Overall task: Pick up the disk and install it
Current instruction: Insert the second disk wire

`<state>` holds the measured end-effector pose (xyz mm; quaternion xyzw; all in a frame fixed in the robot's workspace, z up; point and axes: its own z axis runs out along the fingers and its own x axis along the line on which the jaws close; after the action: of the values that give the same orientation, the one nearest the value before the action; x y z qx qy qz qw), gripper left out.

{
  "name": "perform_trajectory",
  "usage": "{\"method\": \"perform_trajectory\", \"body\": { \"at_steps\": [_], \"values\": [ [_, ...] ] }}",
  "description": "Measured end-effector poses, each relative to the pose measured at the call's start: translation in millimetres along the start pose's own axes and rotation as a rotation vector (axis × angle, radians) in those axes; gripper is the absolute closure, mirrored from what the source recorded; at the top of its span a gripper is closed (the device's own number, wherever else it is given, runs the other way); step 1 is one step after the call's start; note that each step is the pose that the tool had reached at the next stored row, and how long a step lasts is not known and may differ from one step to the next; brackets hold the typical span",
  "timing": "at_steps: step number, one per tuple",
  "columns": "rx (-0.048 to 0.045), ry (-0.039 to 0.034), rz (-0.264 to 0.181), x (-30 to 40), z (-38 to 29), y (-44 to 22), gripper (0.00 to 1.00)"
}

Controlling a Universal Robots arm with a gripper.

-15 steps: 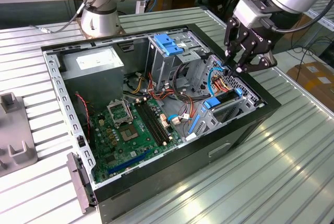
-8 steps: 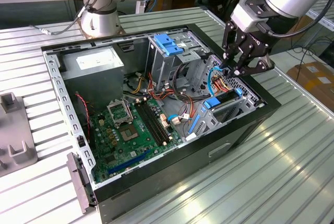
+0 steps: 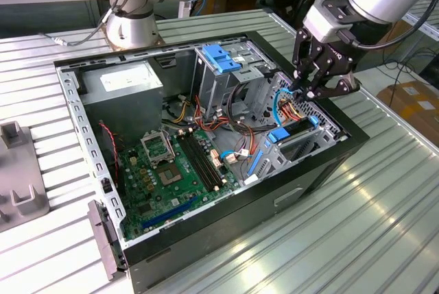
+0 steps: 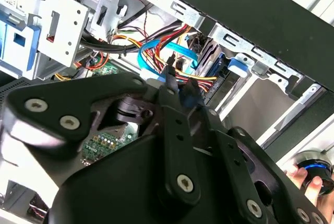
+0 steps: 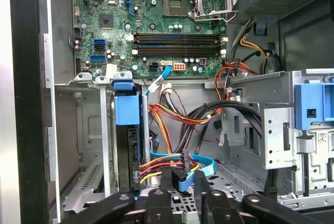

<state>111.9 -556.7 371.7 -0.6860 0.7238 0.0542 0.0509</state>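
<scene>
One open computer case (image 3: 322, 164) on ribbed metal counter (image 3: 384, 225); end effector (image 3: 306, 90) closing above installed disk (image 3: 288, 131); wooden benches behind.

The exterior view looks down on my open computer case (image 3: 206, 136) from above. Both wrist views peer closely inside it.

— Where's the disk?
— The disk (image 5: 127, 130) stands on edge in a slot of the lower drive cage, near the case's front corner.
— How does it look?
— A dark body capped by a bright blue carrier rail (image 3: 287, 133), with red, yellow and blue cables at its lower end.
</scene>
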Motion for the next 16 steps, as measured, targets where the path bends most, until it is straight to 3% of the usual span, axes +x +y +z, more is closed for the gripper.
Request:
{"method": "perform_trajectory", "body": {
  "at_steps": [2, 16],
  "values": [
    [0.0000, 0.0001, 0.000, 0.0, 0.0, 0.0, 0.79],
    [0.0000, 0.0000, 0.000, 0.1, 0.4, 0.0, 0.79]
  ]
}}
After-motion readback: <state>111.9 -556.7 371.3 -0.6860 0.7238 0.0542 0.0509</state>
